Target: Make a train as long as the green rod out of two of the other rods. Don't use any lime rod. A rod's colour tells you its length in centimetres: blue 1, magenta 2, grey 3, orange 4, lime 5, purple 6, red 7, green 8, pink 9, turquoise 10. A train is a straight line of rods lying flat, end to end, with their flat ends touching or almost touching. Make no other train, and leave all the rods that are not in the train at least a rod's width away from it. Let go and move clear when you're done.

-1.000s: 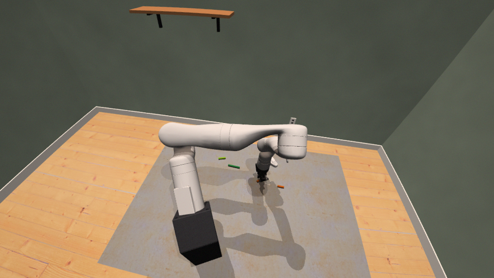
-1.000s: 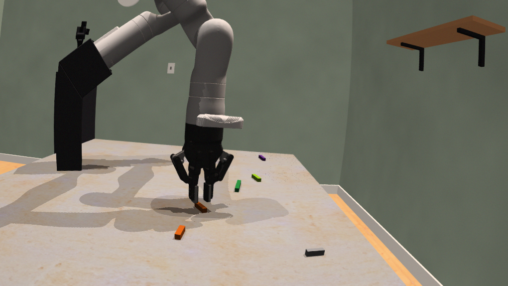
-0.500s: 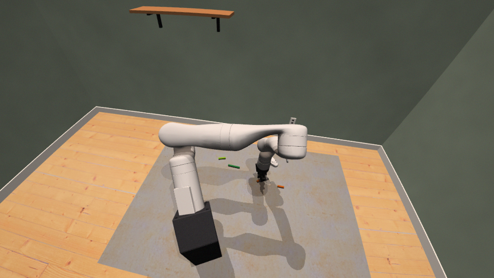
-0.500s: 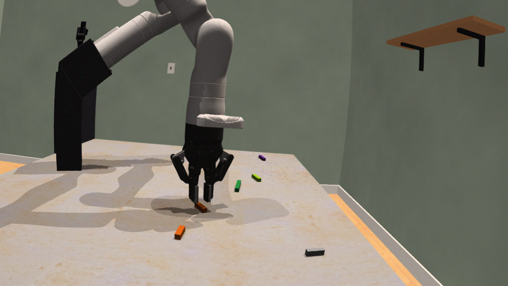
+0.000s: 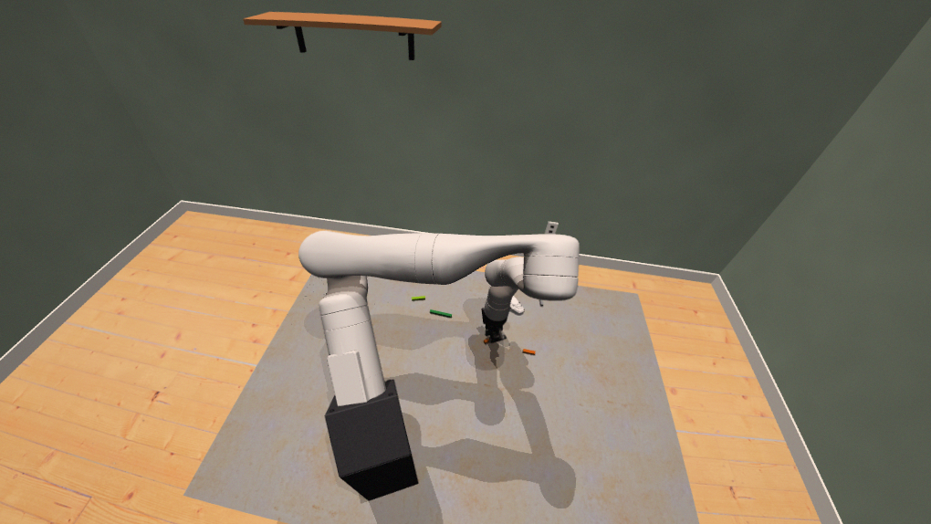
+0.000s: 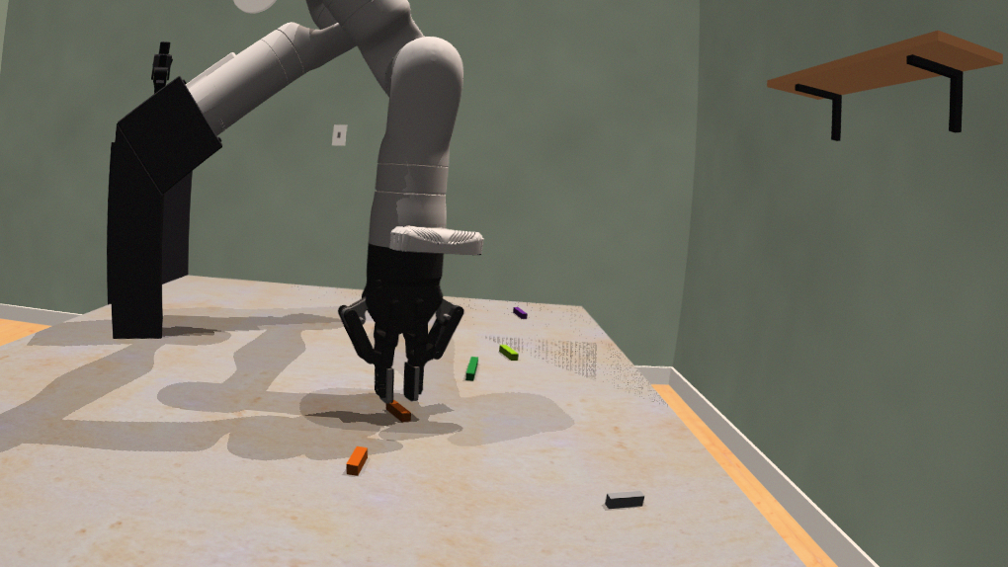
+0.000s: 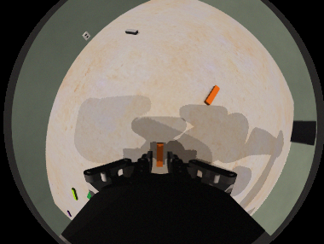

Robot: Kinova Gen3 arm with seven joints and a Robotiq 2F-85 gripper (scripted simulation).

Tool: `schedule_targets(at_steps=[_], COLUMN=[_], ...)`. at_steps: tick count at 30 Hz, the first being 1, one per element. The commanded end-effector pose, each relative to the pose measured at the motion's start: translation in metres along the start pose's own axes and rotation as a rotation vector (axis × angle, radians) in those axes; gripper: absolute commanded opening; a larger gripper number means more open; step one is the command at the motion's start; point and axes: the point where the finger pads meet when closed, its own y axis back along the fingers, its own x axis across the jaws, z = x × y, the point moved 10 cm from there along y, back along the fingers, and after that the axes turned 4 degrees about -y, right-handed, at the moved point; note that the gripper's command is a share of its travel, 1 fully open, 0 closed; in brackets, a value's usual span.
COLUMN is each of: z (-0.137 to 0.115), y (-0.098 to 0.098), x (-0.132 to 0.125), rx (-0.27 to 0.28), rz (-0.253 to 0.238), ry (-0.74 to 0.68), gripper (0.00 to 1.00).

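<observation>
Gripper [image 6: 398, 384] is narrow and holds nothing; it should go straight down over the orange rod [image 6: 398, 411] below it

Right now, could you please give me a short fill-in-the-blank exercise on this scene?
1. The rod below the fingers is coloured ___.
2. Counting the loose rod nearer the exterior camera, the table carries ___ rods of that colour.
3. The fingers stand slightly apart and hold ___.
4. The rod nearest the table's right edge is ___.

Missing words: orange; two; nothing; grey
</observation>
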Motion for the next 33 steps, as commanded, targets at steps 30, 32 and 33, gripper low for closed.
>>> schedule_targets(at_steps=[30, 32, 33], z=[-0.001, -0.001, -0.001], y=[-0.008, -0.01, -0.011], x=[0.0, 0.0, 0.0], rx=[0.002, 0.002, 0.002], rz=[0.0, 0.0, 0.0], ry=[0.0, 0.0, 0.0], gripper=[0.24, 0.24, 0.24])
